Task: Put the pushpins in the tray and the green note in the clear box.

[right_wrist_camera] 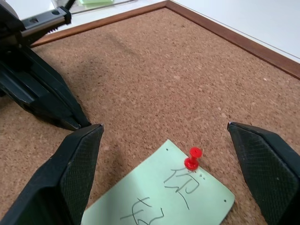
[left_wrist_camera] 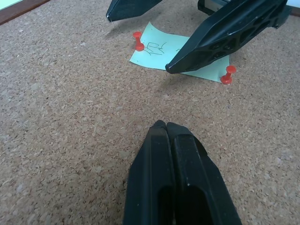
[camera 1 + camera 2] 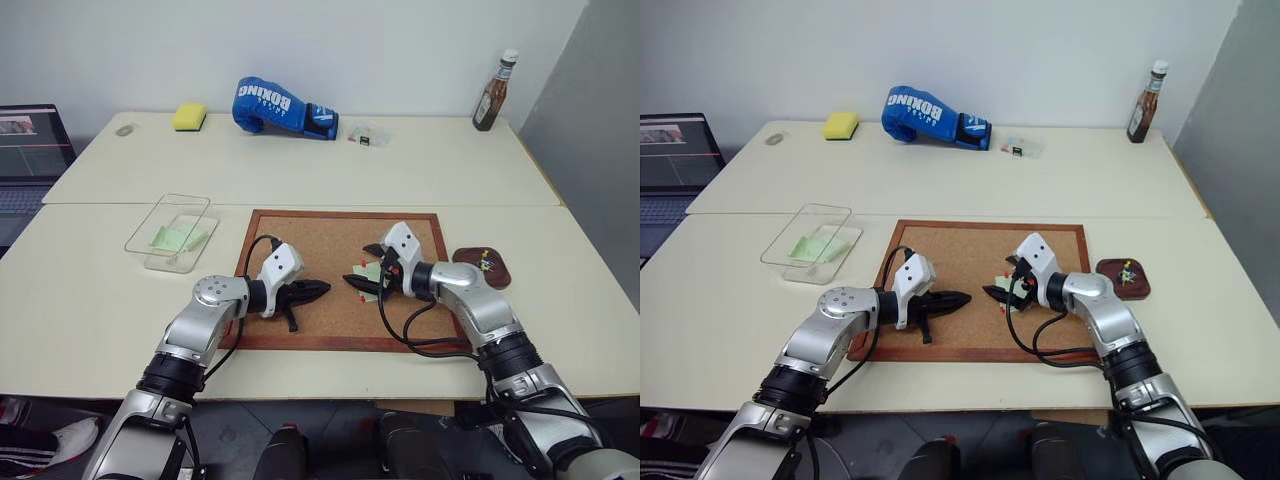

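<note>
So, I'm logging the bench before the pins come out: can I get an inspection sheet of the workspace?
Surface: two cream tables pushed together; wood-framed cork board in front.
Job's things: pale green paper note pinned to the cork by two red pushpins; dark reddish-brown tray holds mixed pins; clear plastic box already holds green slips.
Clutter: yellow sponge, blue boxing glove, tiny clear case, brown sauce bottle.
Grippers: left claw shut, empty; right claw open, straddling the note.
Cables: black leads at both wrists.
Surroundings: laptop, white wall.
</note>
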Motion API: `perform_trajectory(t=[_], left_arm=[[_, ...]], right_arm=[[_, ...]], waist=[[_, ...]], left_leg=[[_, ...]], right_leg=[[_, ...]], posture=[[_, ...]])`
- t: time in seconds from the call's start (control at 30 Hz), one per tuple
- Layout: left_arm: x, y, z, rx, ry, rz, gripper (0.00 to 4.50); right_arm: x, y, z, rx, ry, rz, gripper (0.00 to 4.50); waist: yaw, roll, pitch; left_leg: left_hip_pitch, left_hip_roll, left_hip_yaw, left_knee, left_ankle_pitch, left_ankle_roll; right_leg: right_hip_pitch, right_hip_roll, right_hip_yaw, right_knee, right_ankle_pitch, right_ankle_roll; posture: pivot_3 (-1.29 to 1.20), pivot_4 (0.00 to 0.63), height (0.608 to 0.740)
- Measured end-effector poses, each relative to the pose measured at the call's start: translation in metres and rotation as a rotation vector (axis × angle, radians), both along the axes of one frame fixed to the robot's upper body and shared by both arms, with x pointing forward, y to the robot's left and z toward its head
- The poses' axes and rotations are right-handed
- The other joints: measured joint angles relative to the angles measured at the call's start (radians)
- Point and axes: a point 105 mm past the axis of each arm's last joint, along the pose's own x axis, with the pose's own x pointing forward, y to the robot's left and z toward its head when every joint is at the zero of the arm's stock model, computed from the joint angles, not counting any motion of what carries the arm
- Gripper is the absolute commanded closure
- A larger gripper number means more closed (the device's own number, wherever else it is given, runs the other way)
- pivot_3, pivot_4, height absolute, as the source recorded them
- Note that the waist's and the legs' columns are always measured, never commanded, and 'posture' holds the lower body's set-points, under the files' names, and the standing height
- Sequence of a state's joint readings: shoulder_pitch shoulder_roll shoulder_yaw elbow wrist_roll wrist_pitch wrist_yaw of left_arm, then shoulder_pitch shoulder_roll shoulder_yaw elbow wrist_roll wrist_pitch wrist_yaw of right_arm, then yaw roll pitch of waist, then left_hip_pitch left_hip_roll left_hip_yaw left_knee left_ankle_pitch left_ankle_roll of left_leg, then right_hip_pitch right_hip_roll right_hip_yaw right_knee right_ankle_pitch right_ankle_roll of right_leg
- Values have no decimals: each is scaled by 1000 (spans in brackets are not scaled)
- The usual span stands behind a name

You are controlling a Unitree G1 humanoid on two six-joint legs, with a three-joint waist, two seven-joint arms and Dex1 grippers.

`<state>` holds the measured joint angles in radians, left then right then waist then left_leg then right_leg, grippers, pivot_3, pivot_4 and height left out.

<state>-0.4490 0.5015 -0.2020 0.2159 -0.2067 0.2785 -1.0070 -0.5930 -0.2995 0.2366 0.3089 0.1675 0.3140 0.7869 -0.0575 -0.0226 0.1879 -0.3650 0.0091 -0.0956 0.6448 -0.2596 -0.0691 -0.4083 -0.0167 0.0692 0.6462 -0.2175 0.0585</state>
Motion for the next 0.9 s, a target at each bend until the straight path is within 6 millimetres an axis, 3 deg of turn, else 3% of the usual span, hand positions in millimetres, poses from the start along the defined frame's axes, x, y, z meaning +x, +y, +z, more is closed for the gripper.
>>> perform_trajectory(t=[0.63,0.9], left_arm=[[-1,3,0,20,-9,-4,4500],[-1,3,0,26,-11,-5,4500]], right_arm=[[10,1,-3,-8,-9,-24,4398],[11,1,-3,-11,-14,-27,4474]], waist=[[-1,0,0],[-2,0,0]], left_leg=[[0,0,0,-1,0,0],[0,0,0,-1,0,0]], right_leg=[[0,0,0,0,0,0],[0,0,0,0,0,0]], posture=[[0,150,740],[0,150,740]])
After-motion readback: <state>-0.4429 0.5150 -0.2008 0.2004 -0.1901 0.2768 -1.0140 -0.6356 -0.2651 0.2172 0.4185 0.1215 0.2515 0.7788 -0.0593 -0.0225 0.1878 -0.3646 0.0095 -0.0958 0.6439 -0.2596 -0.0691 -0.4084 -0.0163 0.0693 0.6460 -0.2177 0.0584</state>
